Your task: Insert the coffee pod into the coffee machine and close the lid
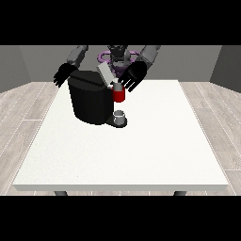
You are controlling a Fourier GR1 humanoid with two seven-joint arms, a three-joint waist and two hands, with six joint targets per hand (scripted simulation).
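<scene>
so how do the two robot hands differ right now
The robot hand at the view's left hangs beside the top back corner of the coffee machine, apart from the raised lid. The robot hand at the view's right reaches in over the machine's front, just above a red thing at the machine. The left one sits at the table's edge; the right one over it. Both are black, fingers spread.

one view only: front camera stands across the table point(117, 155), raised, facing the robot point(117, 56) at the far edge; whole tabletop in frame.
</scene>
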